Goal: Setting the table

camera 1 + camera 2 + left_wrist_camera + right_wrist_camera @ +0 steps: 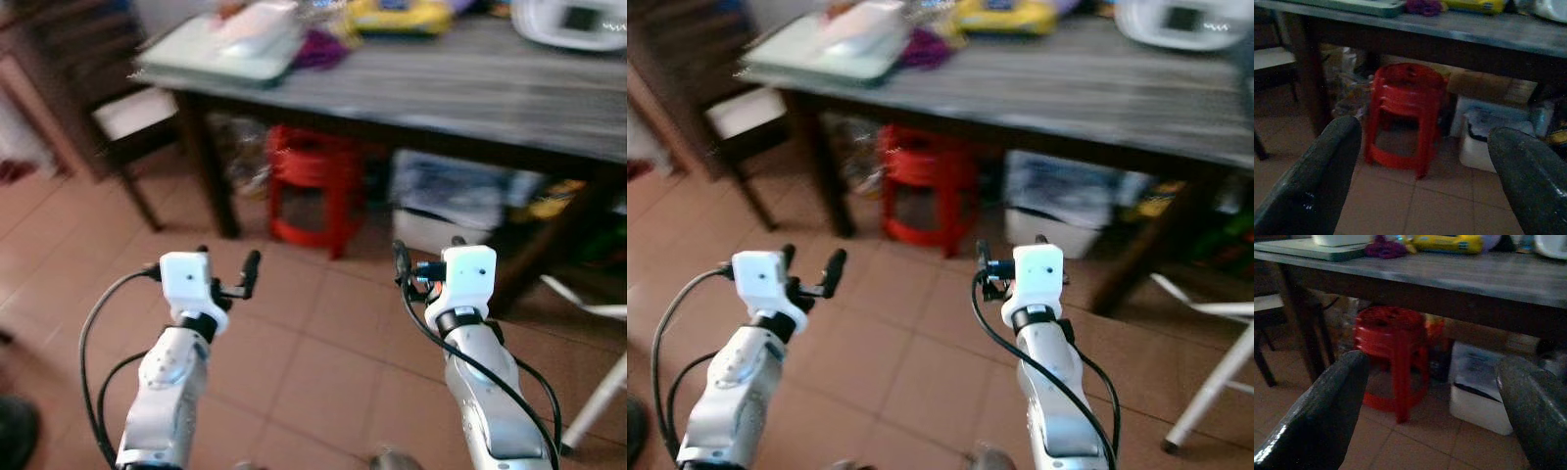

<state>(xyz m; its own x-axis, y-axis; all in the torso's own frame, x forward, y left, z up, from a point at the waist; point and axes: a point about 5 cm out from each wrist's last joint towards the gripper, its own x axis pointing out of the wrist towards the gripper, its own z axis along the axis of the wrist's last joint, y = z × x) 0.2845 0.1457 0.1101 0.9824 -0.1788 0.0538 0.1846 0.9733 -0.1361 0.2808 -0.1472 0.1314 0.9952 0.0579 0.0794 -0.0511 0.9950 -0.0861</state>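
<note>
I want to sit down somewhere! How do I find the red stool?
Look at the big dark wooden table in front of the robot, then under it. Near its left leg, on the brown tiled floor, stands the red stool. It is the one bright red thing there, beside a white box.

two silver arms end in boxy white wrist housings with black collars. black cables loop beside each forearm. the left hand (pixel 227 271) and right hand (pixel 428 257) carry long, rounded black fingers (pixel 1312 188).
</note>
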